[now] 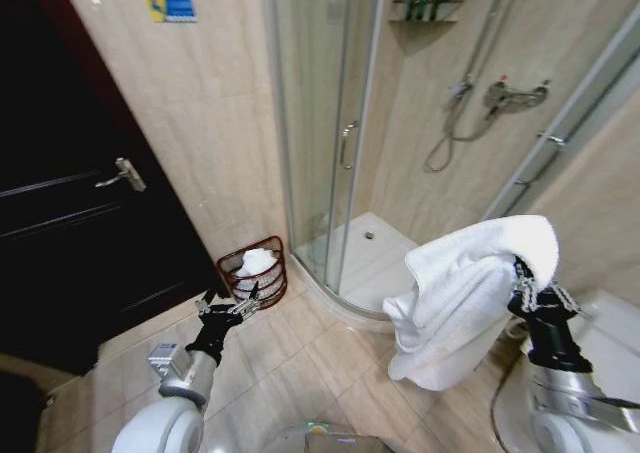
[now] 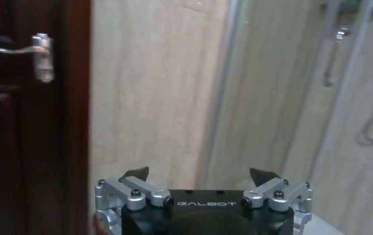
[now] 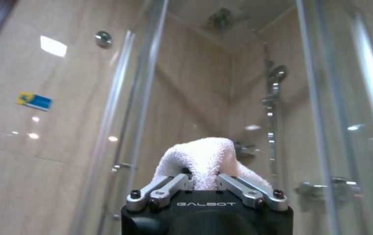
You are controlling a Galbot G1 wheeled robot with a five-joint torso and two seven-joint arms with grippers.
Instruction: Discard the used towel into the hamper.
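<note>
We hold the towel [image 1: 470, 293] clamped high in the right gripper [image 1: 524, 285], lower right; left gripper [image 1: 232, 311] open (apparently idle) near the hamper [image 1: 253, 270].

A dark door [image 1: 60, 213] with a metal handle [image 1: 122, 175] is at the left; a glass shower cabin [image 1: 340, 123] holds perhaps bottles on a shelf [image 1: 425, 8].

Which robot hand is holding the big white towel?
The right gripper, raised beside the shower, is shut on the towel. The left gripper is open and holds nothing, low near the hamper.
</note>
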